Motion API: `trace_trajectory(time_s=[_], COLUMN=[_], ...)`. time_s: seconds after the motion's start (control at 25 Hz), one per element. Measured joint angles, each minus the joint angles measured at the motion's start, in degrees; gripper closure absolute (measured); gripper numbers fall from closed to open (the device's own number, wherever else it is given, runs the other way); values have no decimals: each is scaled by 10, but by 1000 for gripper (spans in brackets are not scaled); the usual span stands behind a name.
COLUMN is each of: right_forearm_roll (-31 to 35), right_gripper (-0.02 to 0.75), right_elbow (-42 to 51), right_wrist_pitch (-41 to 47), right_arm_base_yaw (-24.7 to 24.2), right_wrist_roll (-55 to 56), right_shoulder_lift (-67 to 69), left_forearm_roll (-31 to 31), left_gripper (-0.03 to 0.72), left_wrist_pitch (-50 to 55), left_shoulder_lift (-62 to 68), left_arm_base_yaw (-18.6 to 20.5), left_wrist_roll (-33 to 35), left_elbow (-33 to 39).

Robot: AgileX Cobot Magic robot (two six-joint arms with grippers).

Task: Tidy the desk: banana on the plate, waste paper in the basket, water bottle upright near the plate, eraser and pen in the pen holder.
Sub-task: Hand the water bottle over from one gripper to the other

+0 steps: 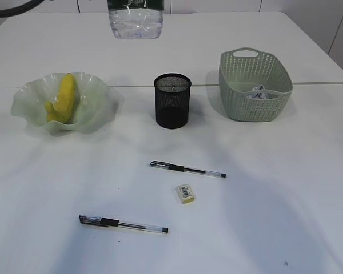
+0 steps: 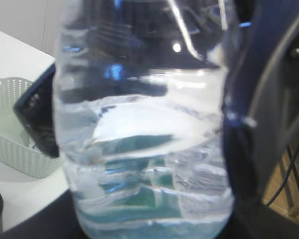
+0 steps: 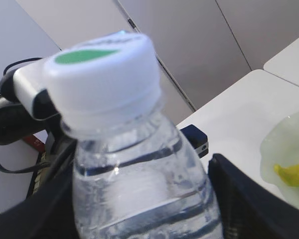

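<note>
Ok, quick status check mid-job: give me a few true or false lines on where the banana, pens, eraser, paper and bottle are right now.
1. The banana lies in the plate. True.
2. Both pens are in the pen holder. False: one pen and the other pen lie on the desk.
3. The eraser lies between the two pens. True.
4. The basket is empty. False: crumpled paper sits inside.
5. The water bottle stands beside the plate. False: it hangs above the desk's far side.

Yellow banana (image 1: 63,98) in pale green plate (image 1: 28,94); black mesh pen holder (image 1: 172,101); sage-green perforated basket (image 1: 240,91); white-capped clear water bottle (image 3: 139,174).
</note>
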Motion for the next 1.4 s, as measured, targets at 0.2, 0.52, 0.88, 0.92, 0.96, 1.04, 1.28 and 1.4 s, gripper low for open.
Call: trace_trajectory(time_s=[0.2, 0.52, 0.88, 0.92, 0.96, 1.04, 1.28, 1.4], right_forearm_roll=[0, 0, -6, -8, -10, -16, -27, -29], right_gripper=[199, 195, 194, 194, 194, 194, 193, 193], right_elbow=[0, 0, 0, 0, 0, 0, 0, 0], right_wrist_pitch=[-4, -10, -17, -17, -17, -17, -14, -12], right_arm_base_yaw=[0, 0, 0, 0, 0, -3, -13, -19], right_wrist_roll=[18, 22, 22, 22, 22, 22, 22, 22], right_shoulder_lift=[0, 0, 0, 0, 0, 0, 0, 0], left_forearm_roll=[6, 8, 14, 17, 19, 24, 32, 32], left_gripper=[325, 325, 325, 325, 325, 325, 326, 326], left_wrist_pitch=[-5, -18, -33, -34, -35, -38, -53, -59], left_shoulder_lift=[0, 0, 0, 0, 0, 0, 2, 4], left_arm_base_yaw=[0, -2, -3, -5, -5, -5, -9, -10], left_wrist_roll=[8, 13, 15, 15, 15, 15, 16, 17], left_elbow=[0, 0, 0, 0, 0, 0, 0, 0])
